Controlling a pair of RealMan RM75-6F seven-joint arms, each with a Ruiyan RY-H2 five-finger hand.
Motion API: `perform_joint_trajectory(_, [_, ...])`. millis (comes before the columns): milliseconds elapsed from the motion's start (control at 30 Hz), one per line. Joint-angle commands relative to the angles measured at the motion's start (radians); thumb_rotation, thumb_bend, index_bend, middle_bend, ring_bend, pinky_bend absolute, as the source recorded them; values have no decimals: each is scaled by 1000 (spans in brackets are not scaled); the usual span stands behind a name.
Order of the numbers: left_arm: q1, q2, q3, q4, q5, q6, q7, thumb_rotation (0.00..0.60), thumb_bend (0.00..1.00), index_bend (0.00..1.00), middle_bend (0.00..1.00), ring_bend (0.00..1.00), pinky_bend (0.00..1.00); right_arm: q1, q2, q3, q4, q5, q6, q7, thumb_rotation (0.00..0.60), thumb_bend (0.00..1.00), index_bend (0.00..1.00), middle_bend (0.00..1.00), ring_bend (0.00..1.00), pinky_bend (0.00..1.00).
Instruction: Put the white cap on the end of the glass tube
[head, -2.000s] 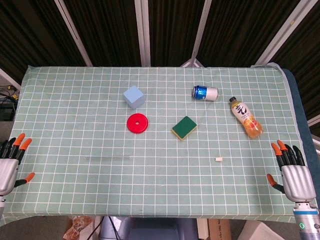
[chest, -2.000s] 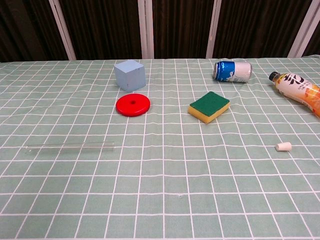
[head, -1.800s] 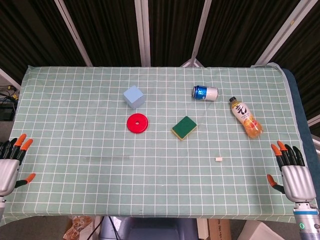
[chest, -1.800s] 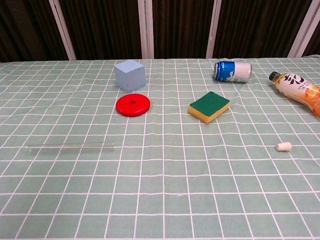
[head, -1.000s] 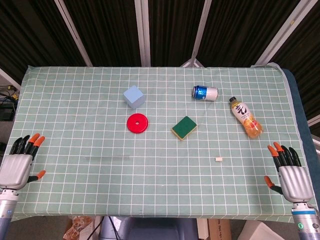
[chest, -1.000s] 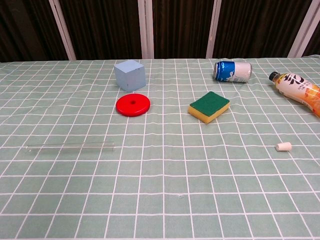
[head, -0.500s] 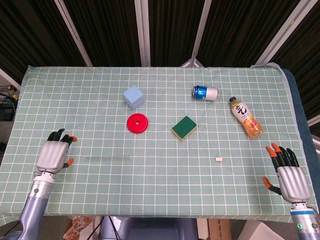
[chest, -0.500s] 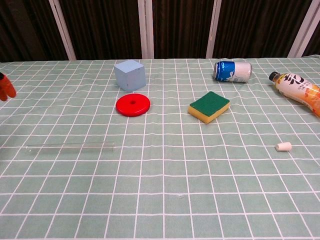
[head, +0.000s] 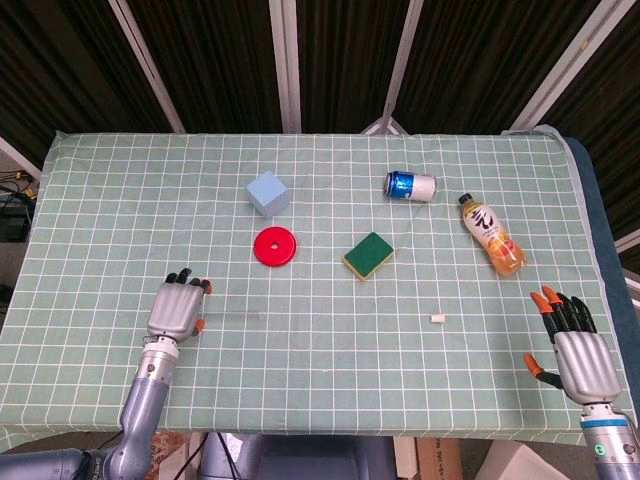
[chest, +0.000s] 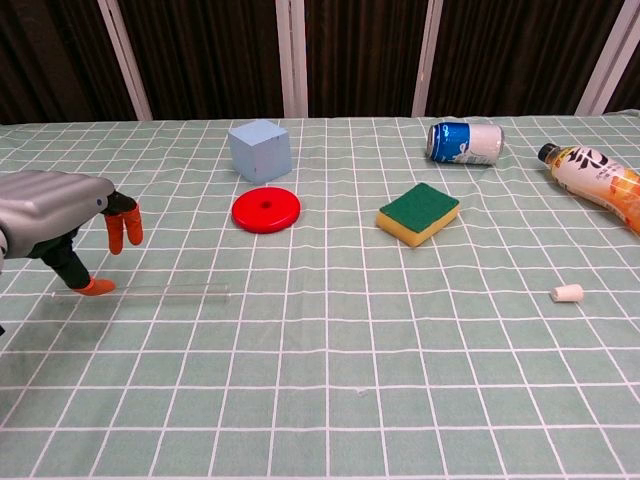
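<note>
The clear glass tube (chest: 150, 293) lies flat on the checked cloth at the front left; in the head view only its right part (head: 228, 316) shows past my left hand. My left hand (head: 175, 308) (chest: 60, 225) hovers over the tube's left end with its fingers spread and curved down, and it holds nothing. Its thumb tip sits right by the tube. The small white cap (head: 436, 319) (chest: 566, 293) lies alone at the front right. My right hand (head: 578, 350) stays by the table's right front edge, fingers apart and empty, well right of the cap.
Behind the tube are a red disc (head: 275, 246) and a pale blue cube (head: 268, 193). A green and yellow sponge (head: 368, 255) lies mid-table. A blue can (head: 411, 186) and an orange drink bottle (head: 491, 234) lie on their sides at the back right.
My left hand has swung in from the table's left edge to above the tube's left end. The right hand has barely shifted. Tube and cap have not moved.
</note>
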Motion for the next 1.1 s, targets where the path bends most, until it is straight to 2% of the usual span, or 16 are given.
perform_joint_trajectory(33, [-11,-18,11,18,-7,13,12,600,343,403,419,190,254,1,1,-1,-2,0,-1,1,600,329,0,0,0,0])
perform_joint_trajectory(267, [-30,-51,19,64,-58,22,24,600,389,408,425,190,254,1,2,-1,-6,4,-4,5,600,329,0,0,0,0])
perform_joint_trajectory(500, [-48,-76,35,99,-105,23,45,600,394,421,424,191,254,2,3,-1,-9,8,-8,10,600,330,0,0,0,0])
perform_joint_trajectory(767, [-61,-95,46,123,-108,29,27,600,395,460,430,191,254,3,5,0,-11,13,-11,18,600,330,0,0,0,0])
perform_joint_trajectory(1100, [-74,-102,54,133,-118,29,14,600,417,462,436,191,254,4,7,-1,-16,17,-16,22,600,330,0,0,0,0])
